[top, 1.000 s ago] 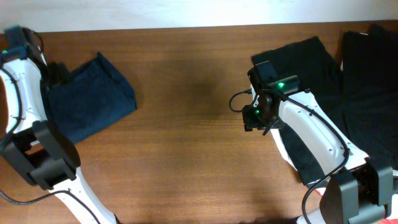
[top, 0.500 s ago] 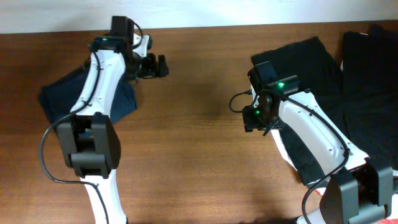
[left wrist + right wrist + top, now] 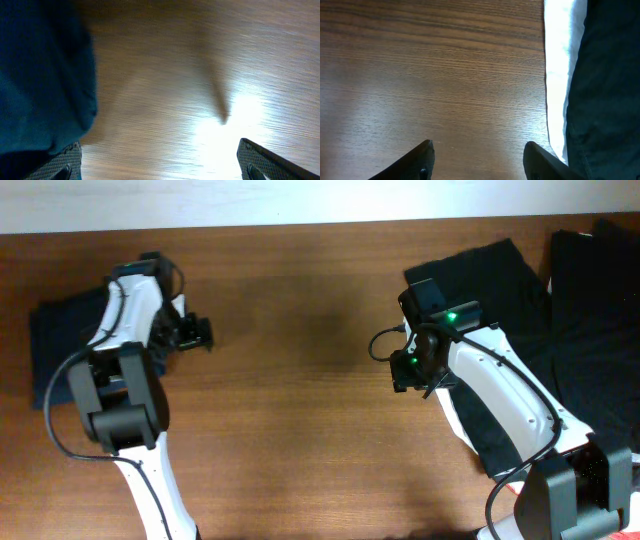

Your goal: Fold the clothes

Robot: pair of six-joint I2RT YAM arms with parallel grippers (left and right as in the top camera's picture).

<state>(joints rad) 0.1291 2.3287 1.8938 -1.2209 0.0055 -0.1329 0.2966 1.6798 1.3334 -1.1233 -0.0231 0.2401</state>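
Observation:
A folded navy-blue garment (image 3: pixel 62 345) lies at the table's far left; its edge fills the left of the left wrist view (image 3: pixel 42 80). My left gripper (image 3: pixel 196 332) (image 3: pixel 159 162) is open and empty, just right of it over bare wood. Black clothes (image 3: pixel 500 290) lie at the right, partly under my right arm; more black fabric (image 3: pixel 595 310) lies at the far right. My right gripper (image 3: pixel 408 370) (image 3: pixel 479 160) is open and empty over bare wood, left of the black fabric (image 3: pixel 607 90).
The brown wooden table (image 3: pixel 300 400) spans the view. A white strip (image 3: pixel 557 75) lies beside the black fabric in the right wrist view. The table's back edge meets a white wall (image 3: pixel 300 200).
The left arm swung from the far left across to the garment's right side, then back leftward. The navy garment now lies as a smaller folded shape further left. The right arm has not moved.

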